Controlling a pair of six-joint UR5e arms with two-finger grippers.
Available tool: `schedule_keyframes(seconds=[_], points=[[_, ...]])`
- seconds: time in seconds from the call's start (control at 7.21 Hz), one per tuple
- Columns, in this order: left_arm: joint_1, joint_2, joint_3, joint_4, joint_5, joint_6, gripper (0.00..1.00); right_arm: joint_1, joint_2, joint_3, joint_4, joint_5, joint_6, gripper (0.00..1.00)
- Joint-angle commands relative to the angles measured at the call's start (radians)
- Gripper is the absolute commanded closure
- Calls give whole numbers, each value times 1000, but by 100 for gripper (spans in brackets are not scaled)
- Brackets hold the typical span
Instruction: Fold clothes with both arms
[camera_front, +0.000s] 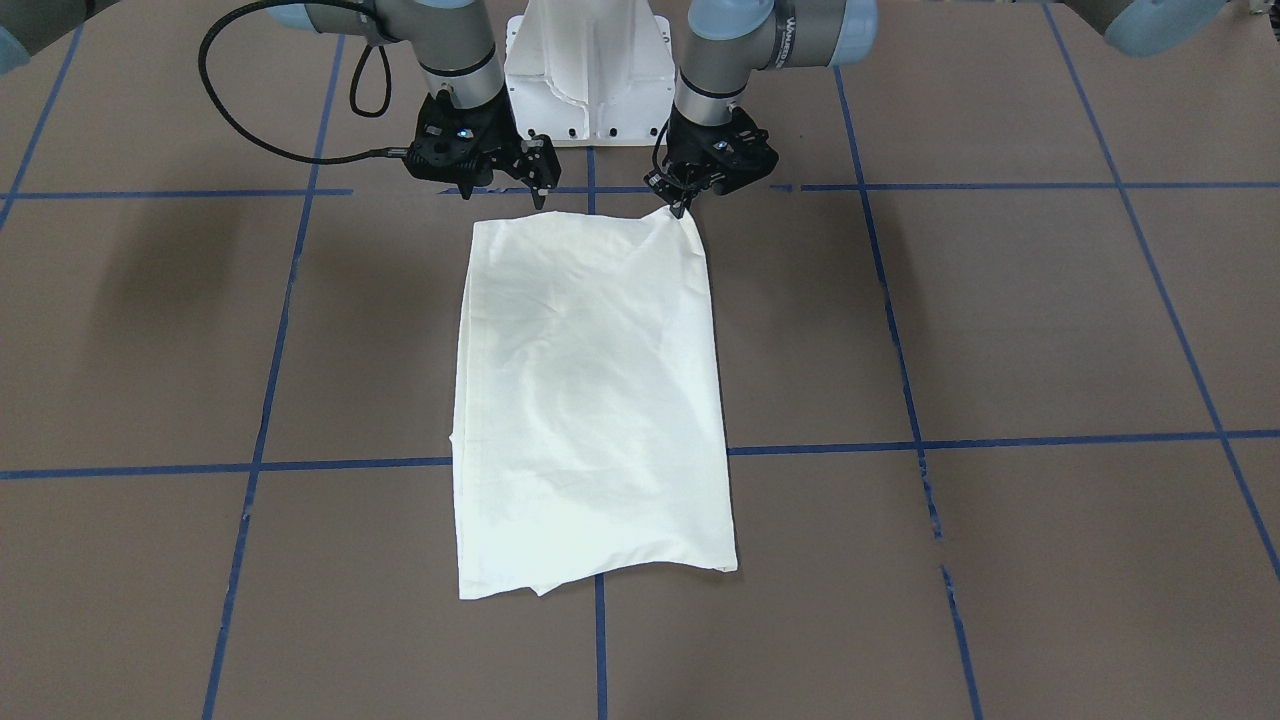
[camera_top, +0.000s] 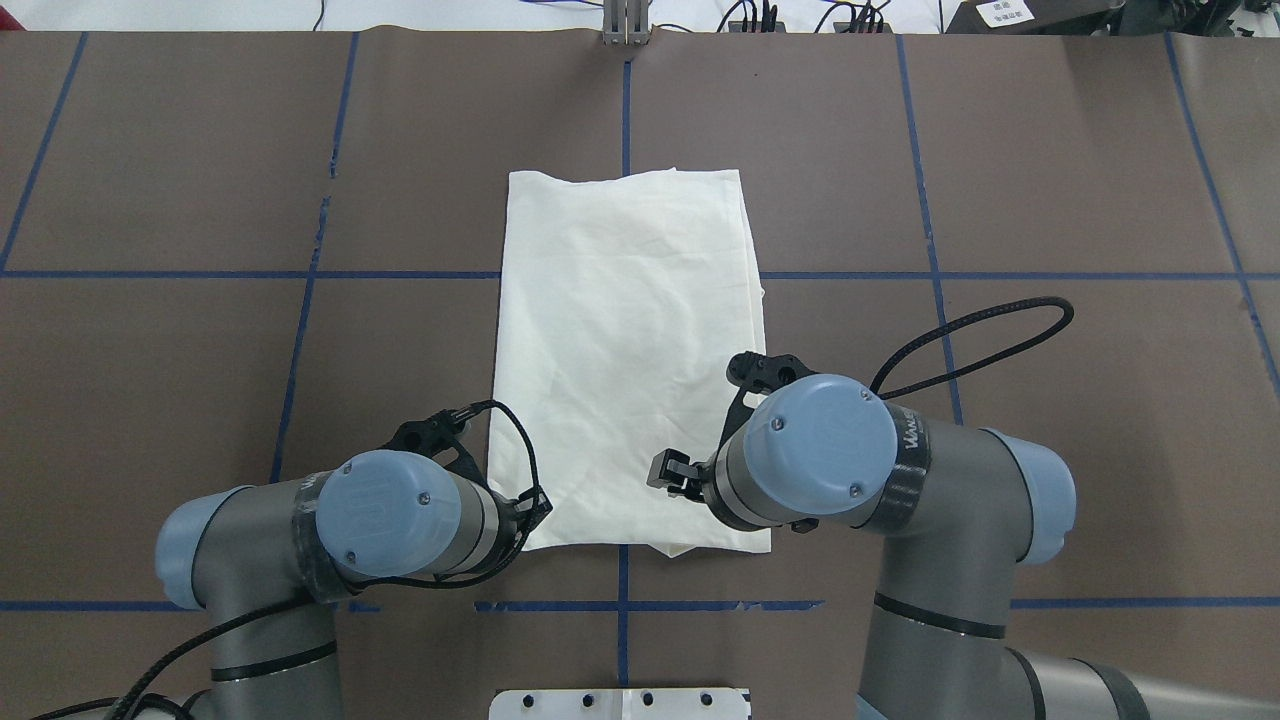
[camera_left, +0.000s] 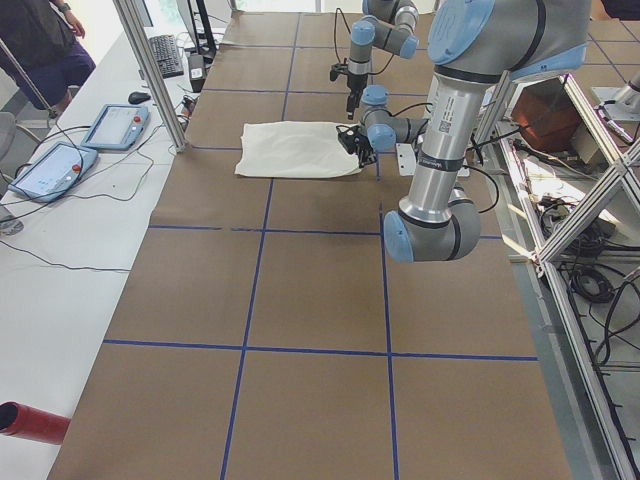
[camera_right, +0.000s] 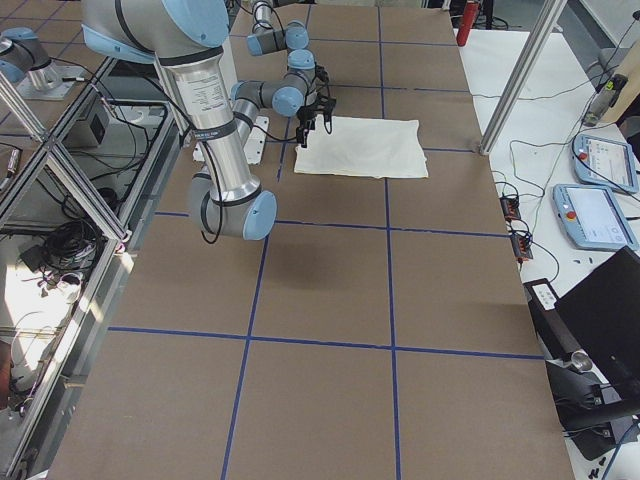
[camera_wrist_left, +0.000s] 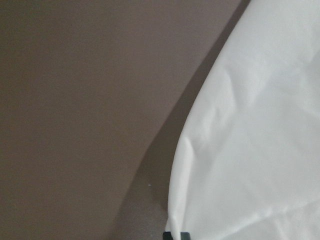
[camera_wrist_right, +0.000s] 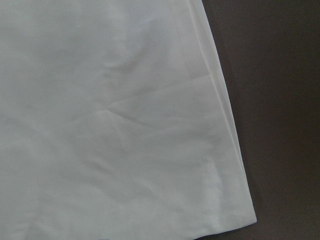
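Brown table (camera_front: 1000, 330) with blue tape grid (camera_front: 1050, 440), folded cream T-shirt (camera_front: 590, 400), left pincer (camera_front: 683, 207) tight on its corner, right pincer (camera_front: 505, 196) wide.

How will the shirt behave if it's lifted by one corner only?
Likely floppy: the shirt peaks up only at the corner pinched in the left gripper; the rest lies flat. Probably light, being thin, creased cloth. Its stacked layers may well slip apart or unfold, since the right gripper is open and holds nothing.
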Motion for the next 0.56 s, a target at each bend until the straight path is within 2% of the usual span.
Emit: schedule_keyframes(seconds=[0.0, 0.28, 0.42], points=[[0, -5, 0, -1, -1, 1, 100, -38, 1, -63, 52, -56, 96, 0], [0, -7, 1, -2, -3, 1, 100, -41, 11, -128, 64, -73, 96, 0], [0, -10, 1, -2, -3, 1, 100, -49, 6, -131, 64, -73, 97, 0]])
